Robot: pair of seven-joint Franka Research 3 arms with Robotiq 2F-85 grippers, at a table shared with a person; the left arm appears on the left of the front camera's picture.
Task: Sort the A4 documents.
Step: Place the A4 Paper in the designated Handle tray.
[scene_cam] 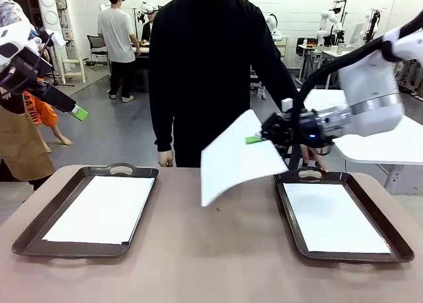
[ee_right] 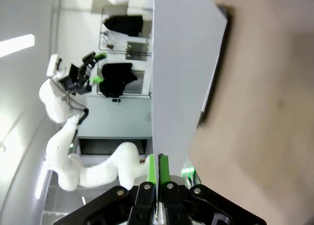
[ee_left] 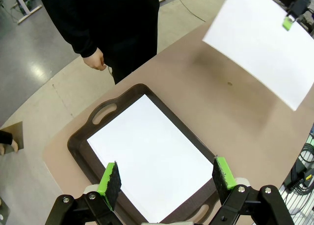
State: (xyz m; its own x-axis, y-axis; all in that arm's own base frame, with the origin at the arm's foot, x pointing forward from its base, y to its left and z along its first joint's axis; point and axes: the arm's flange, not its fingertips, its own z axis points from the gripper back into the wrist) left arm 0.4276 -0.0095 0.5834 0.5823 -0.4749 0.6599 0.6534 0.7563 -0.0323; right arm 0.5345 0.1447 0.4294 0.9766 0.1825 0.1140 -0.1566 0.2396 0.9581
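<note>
The right gripper [scene_cam: 255, 139] has its two green pads pressed tight together on the edge of a white A4 sheet [scene_cam: 239, 159]. In the right wrist view the sheet [ee_right: 182, 72] stands up from the pinched fingers [ee_right: 158, 167] toward 12 o'clock. In the front view the held sheet hangs in the air over the middle of the table [scene_cam: 211, 257], tilted, with its low corner toward 7 o'clock. It does not touch the table. The right gripper grips it at its 3 o'clock edge.

The left gripper [ee_left: 167, 178] has its jaws spread wide with nothing between them. It hangs over the left tray [ee_left: 122, 95], and a white sheet [ee_left: 152, 156] lies flat inside that tray. In the front view this gripper [scene_cam: 78, 112] is high up at about 10 o'clock.

At 4 o'clock on the table is the right tray [scene_cam: 396, 240], with another white sheet [scene_cam: 332, 218] flat inside it. The left tray sits at 8 o'clock.

A person in a black top [scene_cam: 205, 58] stands at 12 o'clock, on the far side of the table, one hand [scene_cam: 165, 159] hanging near the table edge.
</note>
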